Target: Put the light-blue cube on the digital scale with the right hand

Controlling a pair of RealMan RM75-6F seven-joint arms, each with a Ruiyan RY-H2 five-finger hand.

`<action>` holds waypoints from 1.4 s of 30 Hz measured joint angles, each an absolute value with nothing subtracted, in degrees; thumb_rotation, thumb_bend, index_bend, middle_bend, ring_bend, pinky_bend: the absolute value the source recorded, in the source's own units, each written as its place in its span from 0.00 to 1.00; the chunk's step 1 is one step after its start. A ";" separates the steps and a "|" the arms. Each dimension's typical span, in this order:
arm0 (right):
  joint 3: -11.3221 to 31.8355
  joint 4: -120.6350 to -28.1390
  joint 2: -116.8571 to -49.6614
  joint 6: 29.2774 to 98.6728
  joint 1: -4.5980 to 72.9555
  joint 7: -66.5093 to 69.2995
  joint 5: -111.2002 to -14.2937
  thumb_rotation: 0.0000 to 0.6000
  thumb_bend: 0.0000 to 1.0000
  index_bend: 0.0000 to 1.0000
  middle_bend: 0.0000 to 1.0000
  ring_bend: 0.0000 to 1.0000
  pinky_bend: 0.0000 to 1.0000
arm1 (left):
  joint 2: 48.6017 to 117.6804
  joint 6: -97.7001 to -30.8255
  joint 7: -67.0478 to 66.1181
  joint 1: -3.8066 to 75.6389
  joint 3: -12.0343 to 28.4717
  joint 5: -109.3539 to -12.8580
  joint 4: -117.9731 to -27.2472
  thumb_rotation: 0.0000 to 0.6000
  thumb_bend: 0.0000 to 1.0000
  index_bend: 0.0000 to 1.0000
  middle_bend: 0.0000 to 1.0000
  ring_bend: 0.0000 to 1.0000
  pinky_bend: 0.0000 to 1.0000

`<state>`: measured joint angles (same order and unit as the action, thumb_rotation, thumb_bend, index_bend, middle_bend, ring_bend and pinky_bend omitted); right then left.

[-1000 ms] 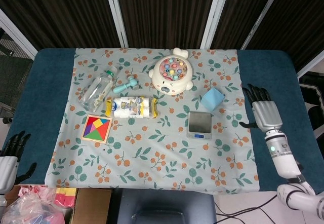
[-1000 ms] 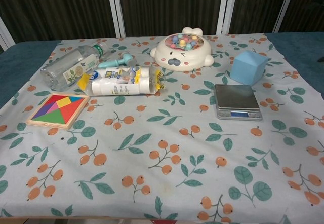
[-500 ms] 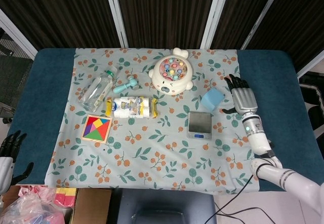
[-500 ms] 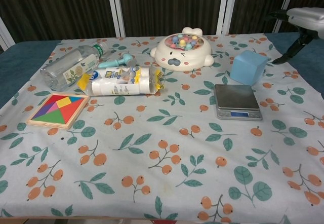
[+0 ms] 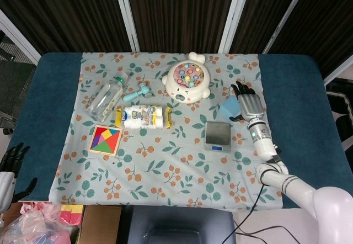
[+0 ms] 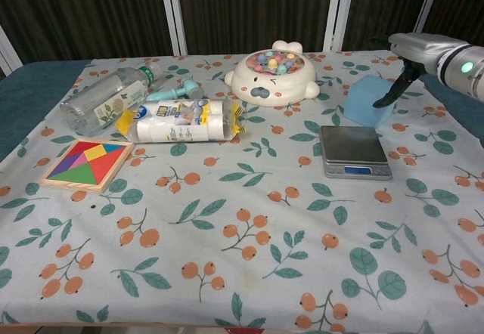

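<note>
The light-blue cube (image 5: 228,110) (image 6: 363,102) sits on the floral cloth just behind the digital scale (image 5: 218,136) (image 6: 354,151). My right hand (image 5: 247,104) (image 6: 420,48) hovers over the cube's right side with fingers spread, partly covering it in the head view. In the chest view its thumb points down in front of the cube's right face, and I see no grip on it. The scale's platform is bare. My left hand (image 5: 11,164) is held well above table height at the table's left front corner, fingers apart and holding nothing.
A white fishing-game toy (image 5: 187,81) stands behind the cube to its left. A clear bottle (image 5: 105,96), a teal toy hammer (image 5: 137,93), a wrapped roll packet (image 5: 142,116) and a tangram puzzle (image 5: 106,139) lie on the cloth's left half.
My right hand has moved leftward from the table's right edge to just above the cube. The cube and scale have not moved. The left hand stayed in place.
</note>
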<state>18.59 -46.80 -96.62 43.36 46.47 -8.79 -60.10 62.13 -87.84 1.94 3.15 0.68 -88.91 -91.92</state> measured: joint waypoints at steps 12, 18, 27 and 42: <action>18.30 -35.78 -102.65 40.26 49.64 -4.61 -61.49 1.00 0.18 0.22 0.21 0.21 0.37 | 61.93 -87.75 3.21 3.29 0.62 -89.41 -91.47 1.00 0.33 0.04 0.00 0.00 0.33; 18.15 -31.39 -105.45 39.99 50.88 -1.16 -63.09 1.00 0.28 0.37 0.32 0.35 0.51 | 61.98 -87.80 3.48 3.34 0.52 -89.75 -91.23 1.00 0.33 0.04 0.00 0.00 0.33; 17.29 -26.28 -107.99 39.49 51.44 0.41 -64.99 1.00 0.33 0.67 0.55 0.65 0.78 | 61.86 -87.79 4.19 3.36 0.54 -89.76 -91.05 1.00 0.33 0.05 0.00 0.00 0.33; 17.92 -33.63 -105.41 50.51 48.50 -0.02 -66.76 1.00 0.34 0.80 0.65 0.74 0.86 | 61.73 -87.84 4.51 3.41 0.32 -90.34 -91.06 1.00 0.33 0.05 0.00 0.00 0.33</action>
